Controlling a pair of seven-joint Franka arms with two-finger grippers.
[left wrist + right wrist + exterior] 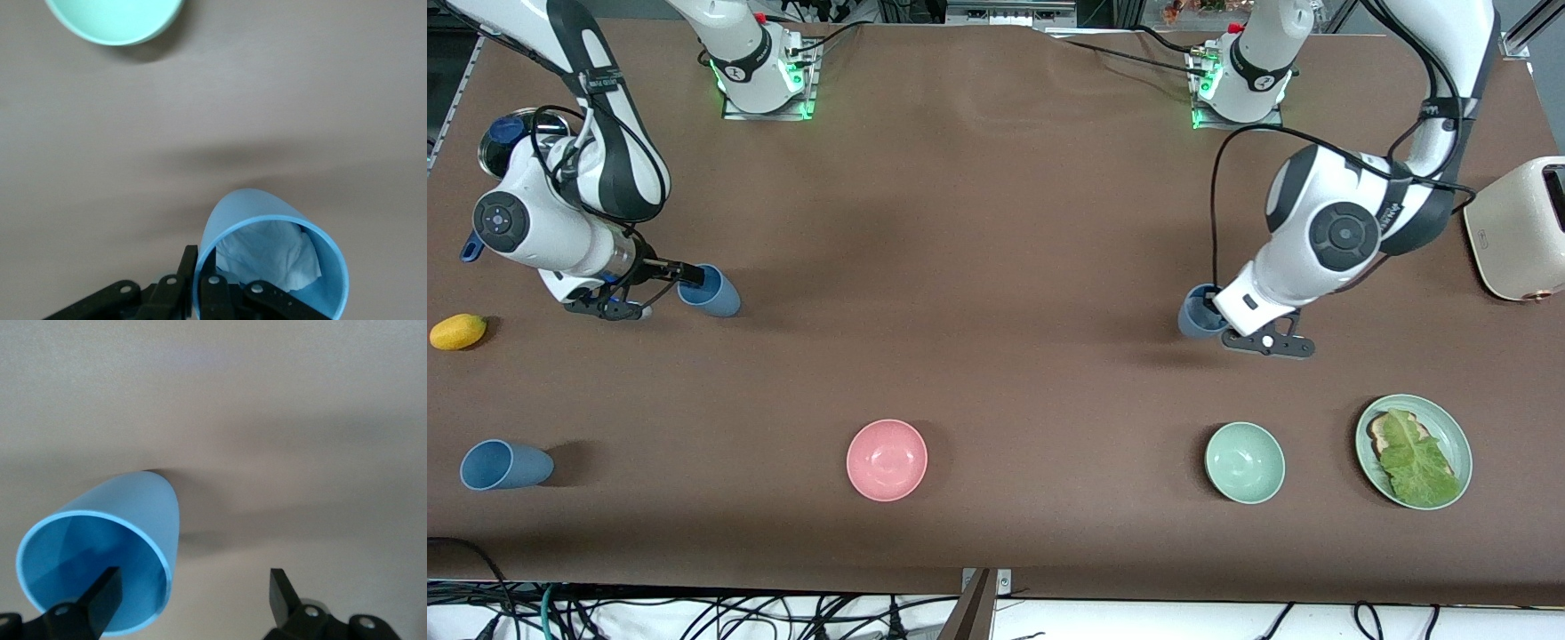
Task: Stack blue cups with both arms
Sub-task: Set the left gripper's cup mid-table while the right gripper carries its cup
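A blue cup [713,292] stands upright toward the right arm's end of the table. My right gripper [660,292] is open at its mouth, with one finger inside the rim and the other out to the side. The right wrist view shows that cup [133,510] and gripper [193,588]. A greyer blue cup [1197,313] with a white patch inside is held up off the table toward the left arm's end. My left gripper [1215,313] is shut on its rim, one finger inside and one outside, as the left wrist view shows [202,268] on the cup [250,208]. A third blue cup [503,465] stands upright nearer the front camera.
A pink bowl [887,460], a green bowl [1245,462] [113,20] and a green plate [1451,423] with toast and lettuce lie nearer the front camera. A cream toaster [1520,231] stands at the left arm's end. A yellow fruit [458,332] and a black pot [503,142] lie at the right arm's end.
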